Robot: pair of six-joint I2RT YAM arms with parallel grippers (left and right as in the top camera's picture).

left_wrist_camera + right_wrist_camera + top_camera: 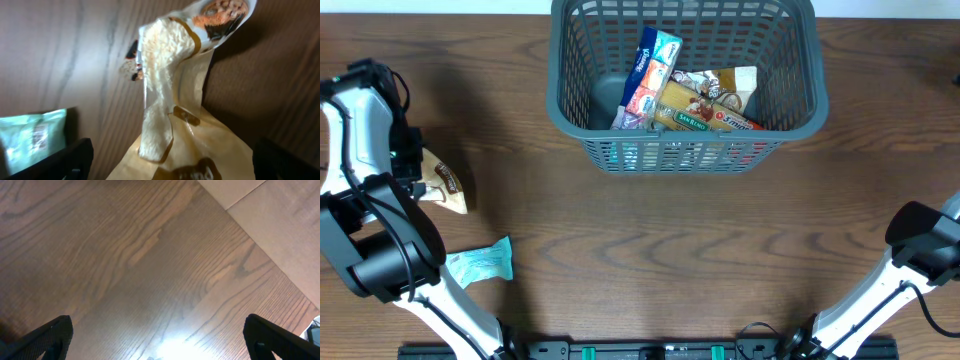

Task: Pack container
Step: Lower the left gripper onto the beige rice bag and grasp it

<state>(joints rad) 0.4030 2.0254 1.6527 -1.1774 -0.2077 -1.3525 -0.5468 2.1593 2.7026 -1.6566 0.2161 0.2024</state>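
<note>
- Left arm (348, 125): smooth white tubular links joined by bulky matte black joint housings (380, 250).
- Black cables (398, 95): looped beside the upper white link.
- Right arm (868, 300): matching white link, with a rounded black joint housing (925, 232) and a thin black cable (923, 298) alongside.
- Left gripper (175, 160): fingers (70, 160) matte black, blunt-ended.
- Right gripper (160, 340): fingers (47, 337) black, with wedge-shaped tips.

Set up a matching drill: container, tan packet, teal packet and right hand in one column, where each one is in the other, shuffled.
1. container
2. tan packet
3. teal packet
4. right hand

A. open, over bare table
B. far side, snacks inside
C. under the open left hand
D. lying flat, near side, left

Pairs: 1-B, 2-C, 3-D, 4-A
</note>
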